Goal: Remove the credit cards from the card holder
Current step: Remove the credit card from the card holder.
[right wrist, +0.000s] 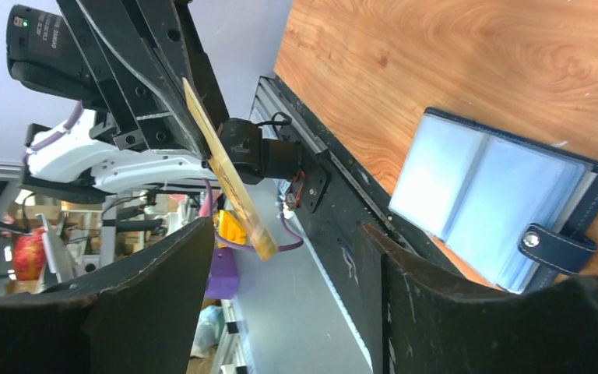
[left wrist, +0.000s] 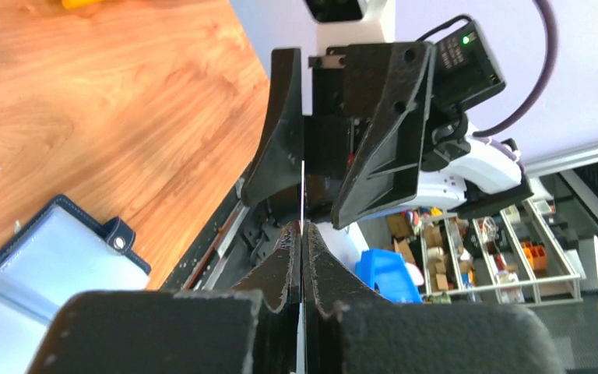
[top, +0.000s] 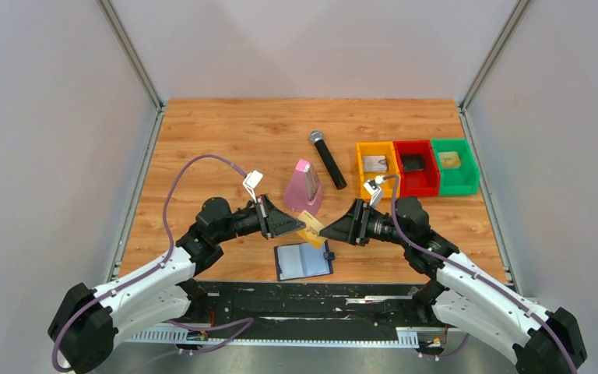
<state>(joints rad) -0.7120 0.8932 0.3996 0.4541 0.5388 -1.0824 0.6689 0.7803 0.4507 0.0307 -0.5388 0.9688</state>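
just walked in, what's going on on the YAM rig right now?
The left gripper is shut on a tan-gold credit card and holds it in the air above the table. The right gripper faces it with its jaws open on either side of the card, not gripping. The card holder lies open on the table near the front edge, just below them.

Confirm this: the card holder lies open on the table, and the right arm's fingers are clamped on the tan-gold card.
Wrong arm: the left fingers are clamped on the tan-gold card, the right fingers open, per the right wrist view. The rest holds.
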